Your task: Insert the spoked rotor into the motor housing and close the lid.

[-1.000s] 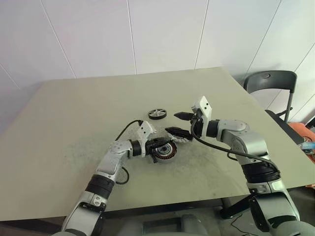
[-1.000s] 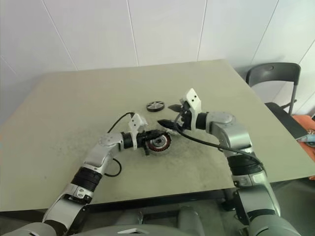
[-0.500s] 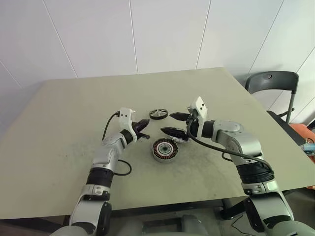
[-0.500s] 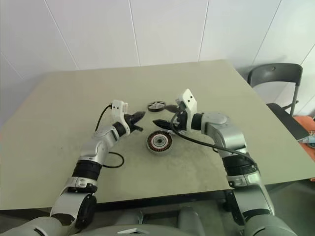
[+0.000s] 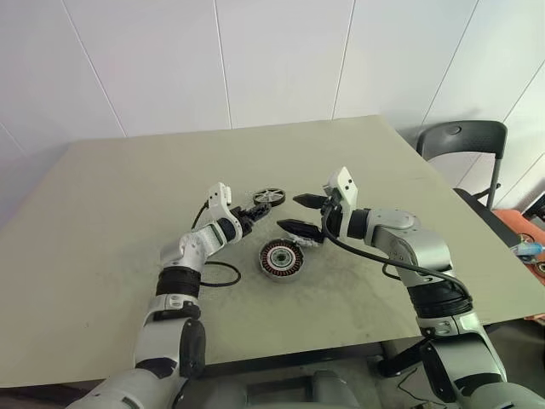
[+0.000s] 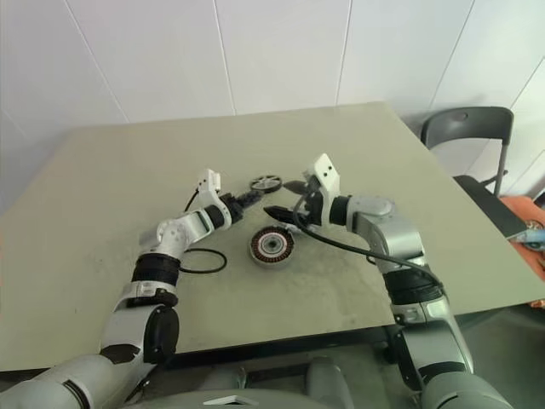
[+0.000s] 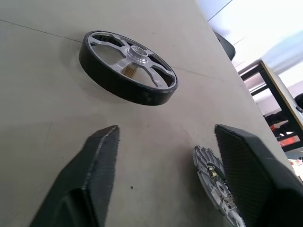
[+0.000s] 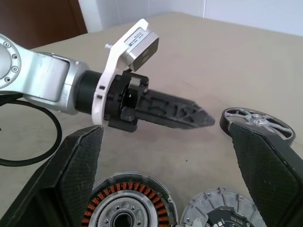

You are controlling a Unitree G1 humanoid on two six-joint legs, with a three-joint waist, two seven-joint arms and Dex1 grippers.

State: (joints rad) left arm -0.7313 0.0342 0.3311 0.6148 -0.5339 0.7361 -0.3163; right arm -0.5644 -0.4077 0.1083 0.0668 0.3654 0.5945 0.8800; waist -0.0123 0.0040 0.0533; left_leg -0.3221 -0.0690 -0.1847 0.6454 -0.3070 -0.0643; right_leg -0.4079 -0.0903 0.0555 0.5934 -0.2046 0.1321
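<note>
The left claw point(image 7: 161, 156) is spread and empty, fingers aimed at the dark-rimmed, silver-spoked rotor point(image 7: 128, 66) lying flat just beyond, toward the beige counter's point(image 5: 111, 221) far edge. The right claw point(image 5: 300, 214) gapes wide over the silvery finned lid point(image 8: 218, 211), beside the copper-wound round motor housing point(image 5: 282, 258) mid-counter.

We see a dull olive-beige table point(image 5: 128, 196) with faint dark speckling. The spoked rotor point(image 7: 128, 67) has a black rim with silver spokes and hub. The motor housing point(image 8: 128, 206) shows orange copper windings inside a silver rim. The lid point(image 8: 218, 210) is silvery with radial fins.
</note>
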